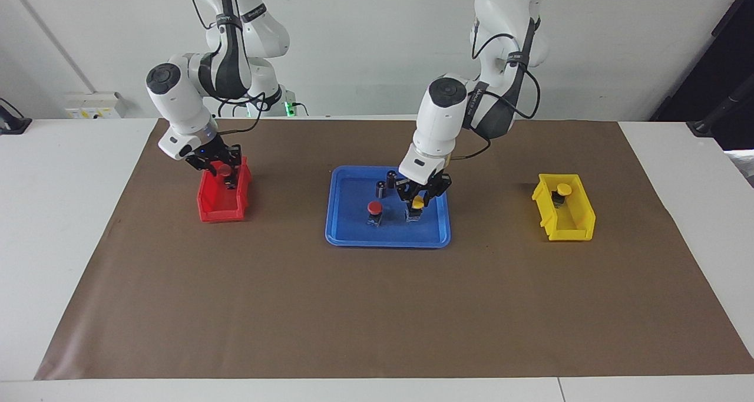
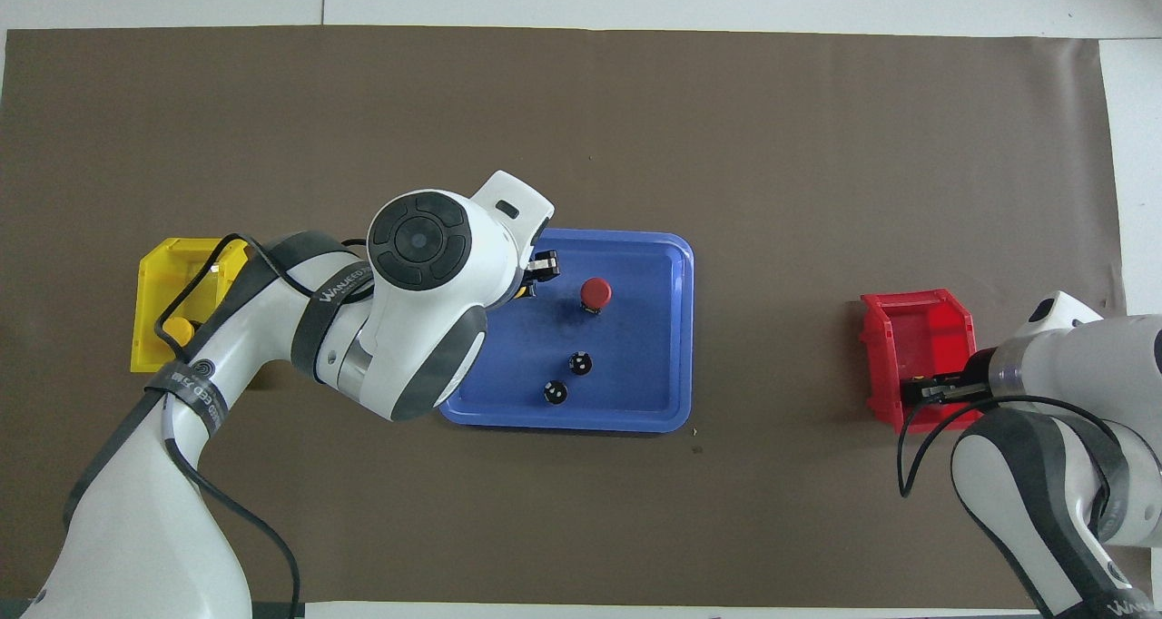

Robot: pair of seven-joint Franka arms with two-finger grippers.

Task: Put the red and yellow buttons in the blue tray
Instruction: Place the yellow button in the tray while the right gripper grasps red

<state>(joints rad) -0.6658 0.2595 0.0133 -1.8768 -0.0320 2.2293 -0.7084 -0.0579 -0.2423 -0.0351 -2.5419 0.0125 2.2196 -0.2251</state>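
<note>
One brown mat [image 1: 377, 307], white table [image 1: 59, 243], white wall [image 1: 365, 36]

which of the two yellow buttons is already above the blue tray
The yellow button at the left gripper, held above the blue tray. The other yellow button sits in the yellow bin.

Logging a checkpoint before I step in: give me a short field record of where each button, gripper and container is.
blue tray: mid-table
in tray: red button, two dark cylinders
left gripper: above tray, around yellow button
right gripper: in red bin, at second red button
yellow bin: one yellow button inside
</note>
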